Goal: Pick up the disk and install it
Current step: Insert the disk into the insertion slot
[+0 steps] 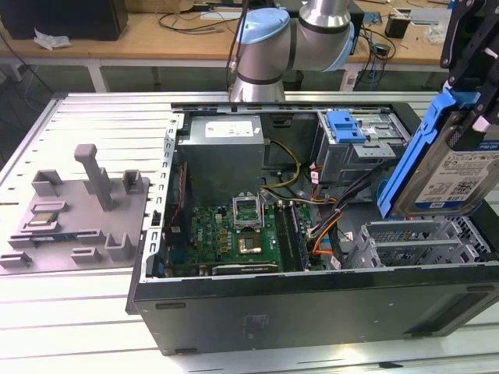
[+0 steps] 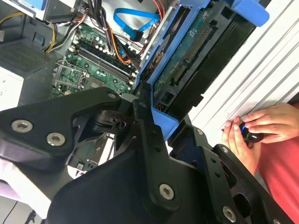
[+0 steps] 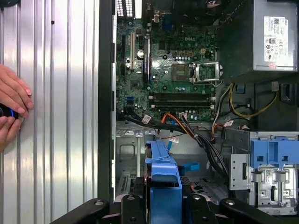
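Closest to us in the second wrist view are the black fingers, closed on the blue frame at one end of the disk. We judge that they grip the frame so the drive's faces are left free and it can go down edge-first. In the exterior view the disk hangs on edge, tilted, above the metal drive cage at the exterior view's right end of the open computer case, not yet seated. That view gives us the labelled face; the second wrist view gives the green circuit-board side instead. The first wrist view looks along the disk's blue edge, with the motherboard beyond. It also shows a person's hands on the slatted desk beside the case.
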{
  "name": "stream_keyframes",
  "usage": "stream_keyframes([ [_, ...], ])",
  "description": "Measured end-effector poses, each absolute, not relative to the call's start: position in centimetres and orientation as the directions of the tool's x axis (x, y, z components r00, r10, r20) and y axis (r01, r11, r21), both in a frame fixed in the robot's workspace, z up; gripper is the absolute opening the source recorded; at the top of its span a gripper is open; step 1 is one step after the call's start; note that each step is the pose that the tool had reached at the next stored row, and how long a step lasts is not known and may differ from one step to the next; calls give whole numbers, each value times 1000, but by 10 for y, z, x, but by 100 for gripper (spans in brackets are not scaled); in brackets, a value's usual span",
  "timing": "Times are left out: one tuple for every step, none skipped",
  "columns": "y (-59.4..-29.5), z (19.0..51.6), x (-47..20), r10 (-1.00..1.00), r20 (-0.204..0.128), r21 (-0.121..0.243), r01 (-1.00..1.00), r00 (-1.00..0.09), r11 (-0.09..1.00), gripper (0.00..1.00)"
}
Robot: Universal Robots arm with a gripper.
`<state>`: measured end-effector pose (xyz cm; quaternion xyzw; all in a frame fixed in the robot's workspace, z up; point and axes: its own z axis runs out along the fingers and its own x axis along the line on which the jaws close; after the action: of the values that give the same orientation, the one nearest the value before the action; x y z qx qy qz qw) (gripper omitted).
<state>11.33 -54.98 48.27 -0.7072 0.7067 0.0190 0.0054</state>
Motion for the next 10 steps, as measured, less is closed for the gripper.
stream_keyframes([
  [-550, 482, 113, -999, -34, 19, -1000, -1, 1, 37],
  [-550, 482, 113, -999, -34, 19, -1000, -4, 3, 37],
  [-550, 481, 113, -999, -34, 19, -1000, -5, 4, 37],
  [-550, 481, 113, -999, -34, 19, -1000, -7, 6, 37],
  [-550, 480, 113, -999, -35, 19, -1000, -8, 8, 37],
  [-550, 480, 113, -999, -35, 19, -1000, -10, 10, 37],
  [-550, 479, 113, -999, -34, 19, -1000, -12, 11, 37],
  [-550, 477, 113, -999, -35, 19, -1000, -16, 15, 37],
  [-550, 474, 112, -999, -34, 19, -1000, -16, 15, 37],
  [-550, 470, 112, -999, -34, 19, -1000, -13, 13, 37],
])
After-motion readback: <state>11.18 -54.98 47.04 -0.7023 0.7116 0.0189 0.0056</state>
